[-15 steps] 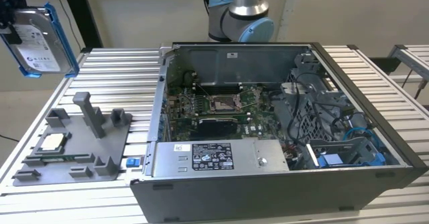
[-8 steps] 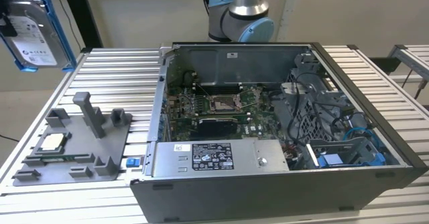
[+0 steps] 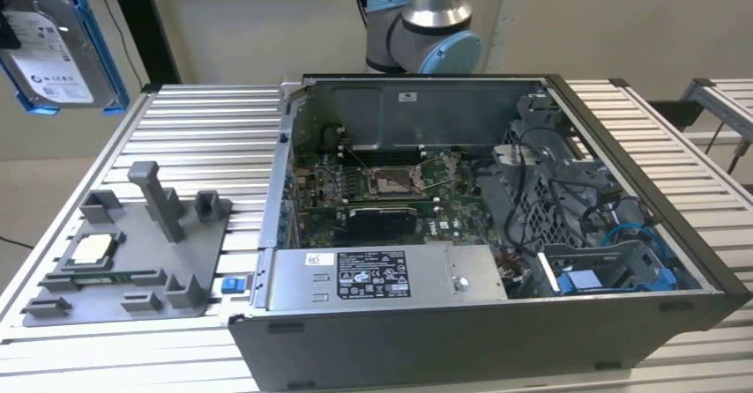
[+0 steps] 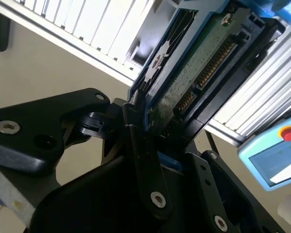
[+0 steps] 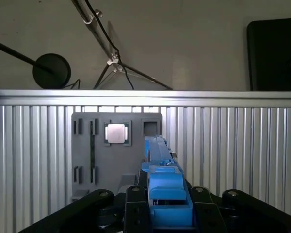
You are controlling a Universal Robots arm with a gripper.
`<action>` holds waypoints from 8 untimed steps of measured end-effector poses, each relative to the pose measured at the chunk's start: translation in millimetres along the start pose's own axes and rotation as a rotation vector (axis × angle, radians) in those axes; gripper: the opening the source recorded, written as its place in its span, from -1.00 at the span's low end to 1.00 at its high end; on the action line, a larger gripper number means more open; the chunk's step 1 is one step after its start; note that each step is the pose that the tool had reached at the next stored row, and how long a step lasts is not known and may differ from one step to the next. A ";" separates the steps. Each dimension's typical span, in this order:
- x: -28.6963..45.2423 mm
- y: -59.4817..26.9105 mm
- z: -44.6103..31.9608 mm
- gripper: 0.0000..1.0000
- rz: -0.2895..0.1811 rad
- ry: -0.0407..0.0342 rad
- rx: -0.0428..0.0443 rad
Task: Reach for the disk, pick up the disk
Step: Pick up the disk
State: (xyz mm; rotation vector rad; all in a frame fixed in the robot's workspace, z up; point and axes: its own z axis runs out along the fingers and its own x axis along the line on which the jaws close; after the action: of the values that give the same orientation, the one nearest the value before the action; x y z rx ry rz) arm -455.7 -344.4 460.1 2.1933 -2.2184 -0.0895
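Note:
The disk (image 3: 53,45), a silver-grey drive with a white label in a bright blue bracket, hangs upright high above the table's far corner at the exterior view's left. In the second wrist view my gripper (image 4: 160,131) is shut on the disk (image 4: 199,73), whose green circuit side and connectors face the camera; a black finger (image 4: 136,126) presses against the blue frame. The first wrist view looks down the disk's (image 5: 160,155) blue edge, clamped between the two black fingers (image 5: 136,206) of the gripper (image 5: 167,201), well above the table.
A grey fixture plate (image 3: 141,252) with a square processor chip (image 3: 92,249) lies on the slatted table (image 3: 212,129); a small blue clip (image 3: 232,284) sits beside it. The open computer case (image 3: 471,217) fills the middle. The fixture plate (image 5: 111,160) lies directly below the gripper.

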 end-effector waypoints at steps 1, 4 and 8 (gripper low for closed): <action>0.0 0.1 -1.7 -1.00 0.000 -0.0001 0.0001; -0.2 0.4 -7.3 -1.00 0.000 -0.0001 0.0002; -0.3 0.8 -13.7 -1.00 0.000 -0.0001 0.0003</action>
State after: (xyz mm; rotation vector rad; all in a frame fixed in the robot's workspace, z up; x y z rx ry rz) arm -455.7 -344.4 473.8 2.1935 -2.2186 -0.0893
